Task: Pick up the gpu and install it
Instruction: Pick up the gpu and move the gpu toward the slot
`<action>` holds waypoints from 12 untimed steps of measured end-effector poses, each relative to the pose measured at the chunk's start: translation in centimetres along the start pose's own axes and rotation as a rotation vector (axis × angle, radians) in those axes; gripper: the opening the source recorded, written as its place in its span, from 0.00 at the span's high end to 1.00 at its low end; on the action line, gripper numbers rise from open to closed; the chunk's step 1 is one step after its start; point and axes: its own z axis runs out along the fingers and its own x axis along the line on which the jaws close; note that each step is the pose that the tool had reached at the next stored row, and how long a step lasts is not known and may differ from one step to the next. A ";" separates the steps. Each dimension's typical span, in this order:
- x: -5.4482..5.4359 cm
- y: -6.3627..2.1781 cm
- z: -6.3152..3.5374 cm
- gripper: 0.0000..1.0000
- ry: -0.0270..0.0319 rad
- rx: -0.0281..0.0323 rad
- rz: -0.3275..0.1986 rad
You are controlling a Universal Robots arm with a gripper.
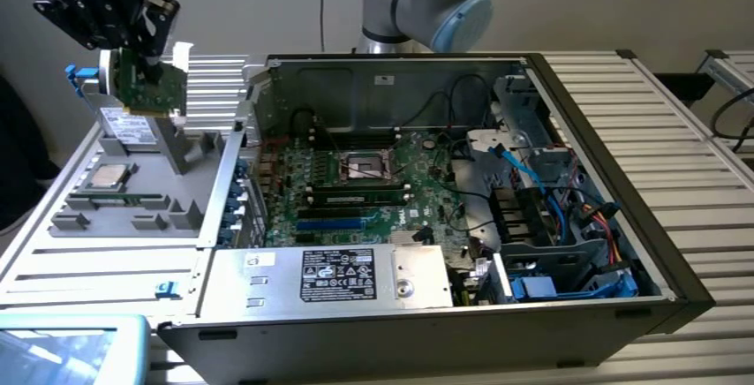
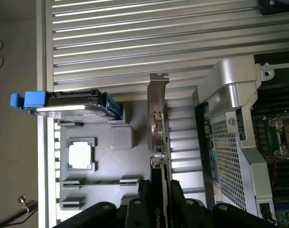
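**GPU in the claw, up over the holder, outside the case**

By count, you had one arm, one claw and one gpu. There was one open case lying on its side. In it were one motherboard and one silver power supply. At the exterior view's left of the case lay one grey holder. It carried one CPU, one drive with blue clips and one memory stick.

Your claw was closed most of the way. Its dark fingers sat on the two flat faces of the gpu and pinched it between them. It touched nothing else that you could see.

The gpu hung from the claw over the holder's far end, near the drive and beside the case wall. It was outside the case and well apart from the motherboard. Whether its lower edge had cleared the holder could not be told from the exterior view.

The card was thin and flat, with a green board standing on edge. In the exterior view its broad green face showed below the claw. In the wrist view you saw it edge-on as a narrow strip. A silver bracket ran along one end and finished in a bent tab. Between the fingers, the gripped part looked black and bore a pale logo.
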 end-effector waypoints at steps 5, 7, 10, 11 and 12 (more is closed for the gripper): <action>-0.8 0.25 -2.29 0.71 0.0003 0.0000 0.000; -1.4 0.33 -3.21 0.71 0.0007 0.0001 0.000; -2.4 0.39 -4.64 0.71 0.0011 0.0001 0.000; -2.7 0.41 -5.11 0.71 0.0014 0.0002 0.000; -3.1 0.44 -5.57 0.71 0.0014 0.0002 0.000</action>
